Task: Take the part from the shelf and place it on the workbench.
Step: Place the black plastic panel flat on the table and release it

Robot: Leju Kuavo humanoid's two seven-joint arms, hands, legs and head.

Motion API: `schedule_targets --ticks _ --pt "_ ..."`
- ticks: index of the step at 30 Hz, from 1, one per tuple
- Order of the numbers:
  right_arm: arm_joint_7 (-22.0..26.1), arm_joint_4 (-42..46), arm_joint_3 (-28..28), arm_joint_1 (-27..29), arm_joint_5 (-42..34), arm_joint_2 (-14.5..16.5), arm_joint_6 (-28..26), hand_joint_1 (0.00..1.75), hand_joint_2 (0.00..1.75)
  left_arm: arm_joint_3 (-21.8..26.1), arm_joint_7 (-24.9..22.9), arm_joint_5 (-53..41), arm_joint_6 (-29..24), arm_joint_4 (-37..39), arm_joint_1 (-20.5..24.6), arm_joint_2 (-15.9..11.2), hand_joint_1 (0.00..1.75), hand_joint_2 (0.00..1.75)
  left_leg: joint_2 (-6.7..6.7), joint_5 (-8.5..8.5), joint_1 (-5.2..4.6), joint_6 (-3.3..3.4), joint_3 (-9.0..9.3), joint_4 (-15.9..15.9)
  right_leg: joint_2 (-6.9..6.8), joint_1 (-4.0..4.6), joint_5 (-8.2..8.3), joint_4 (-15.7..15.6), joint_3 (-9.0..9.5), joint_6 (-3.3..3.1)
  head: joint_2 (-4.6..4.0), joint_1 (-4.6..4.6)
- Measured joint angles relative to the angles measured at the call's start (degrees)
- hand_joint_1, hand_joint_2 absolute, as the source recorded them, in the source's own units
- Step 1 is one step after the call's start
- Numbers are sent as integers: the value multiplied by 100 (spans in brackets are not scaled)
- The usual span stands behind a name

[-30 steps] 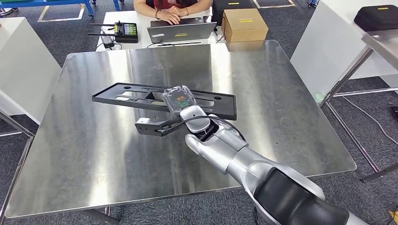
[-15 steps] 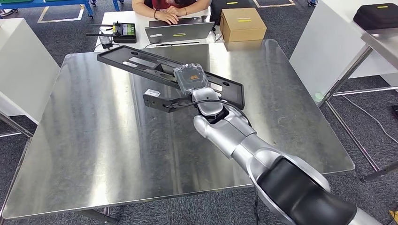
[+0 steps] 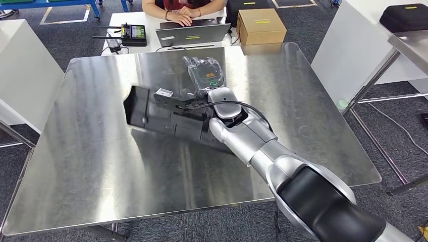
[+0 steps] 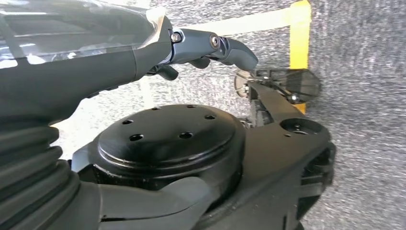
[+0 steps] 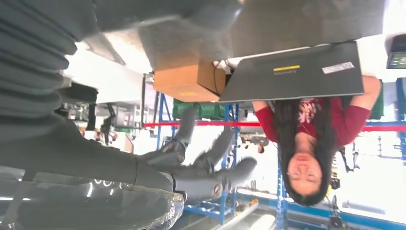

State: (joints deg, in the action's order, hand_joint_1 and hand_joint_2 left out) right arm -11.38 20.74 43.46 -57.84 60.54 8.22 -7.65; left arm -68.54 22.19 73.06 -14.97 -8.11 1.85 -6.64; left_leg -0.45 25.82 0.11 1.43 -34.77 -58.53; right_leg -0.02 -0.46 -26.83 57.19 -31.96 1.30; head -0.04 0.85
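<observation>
**Right robot hand released, part down on the bench**

My right robot hand [image 3: 204, 75] reaches out over the steel bench [image 3: 101, 166] with its fingers spread apart and nothing between them. In the right wrist view the same fingers [image 5: 215, 179] stand splayed in open air, clear of any object.

The part [image 3: 151, 113], a long black moulded piece, sits near the middle of the bench, just under my right wrist and forearm and on the near side of the spread fingers. It looks tilted, with one long edge raised. I cannot tell whether it rests fully on the metal or leans against my arm. Its dark reflection shows in the steel just beside it.

My left robot hand [image 4: 95, 57] hangs above grey carpet with a strip of yellow tape. One dark finger [image 4: 225, 48] juts out. I cannot tell whether that robot hand is clenched or loose.

Beyond the far edge of the bench, on a white table, stand a laptop [image 3: 194, 34], a cardboard box [image 3: 261, 25] and a black controller [image 3: 132, 33]. A person [image 3: 181, 10] in a red top sits behind the laptop.
</observation>
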Motion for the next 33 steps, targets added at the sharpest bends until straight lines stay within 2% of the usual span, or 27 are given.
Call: schedule_targets --ticks 8,20,25,27,29,31,33 --pt "-85 5 -99 -31 283 102 220 0 0 -3 -76 -63 54 1 -2 3 0 0 1 0 2 0 0 0 0 2 0 0 -1 0 0 0" --pt "-110 5 -209 -72 320 160 256 0 0 -4 -90 -91 93 2 -2 2 0 0 1 0 2 0 0 0 0 2 0 0 -1 0 0 -1" --pt "21 32 -356 -57 -33 187 197 0 0 -4 -91 -98 100 1 -2 2 0 0 1 0 2 0 0 0 0 2 0 0 -1 0 0 0" --pt "468 155 -685 4 -824 246 187 0 0 -5 -96 -99 108 2 -1 4 0 0 1 0 2 0 0 0 0 2 0 0 -1 0 0 0" --pt "1268 420 -1276 126 -2270 367 567 0 0 -7 -107 -100 119 2 0 14 0 0 1 0 2 0 -1 0 0 3 0 1 -1 0 0 0" --pt "1932 926 -2053 334 -4369 570 1663 0 0 -7 -106 -97 132 2 3 31 0 0 1 0 5 0 -2 1 0 6 -1 1 -4 -2 0 0" --pt "1982 1708 -2678 666 -6544 781 2850 0 0 -6 -74 -70 143 2 10 54 0 0 -4 1 7 -1 -2 1 -3 7 -7 1 -4 1 0 0"
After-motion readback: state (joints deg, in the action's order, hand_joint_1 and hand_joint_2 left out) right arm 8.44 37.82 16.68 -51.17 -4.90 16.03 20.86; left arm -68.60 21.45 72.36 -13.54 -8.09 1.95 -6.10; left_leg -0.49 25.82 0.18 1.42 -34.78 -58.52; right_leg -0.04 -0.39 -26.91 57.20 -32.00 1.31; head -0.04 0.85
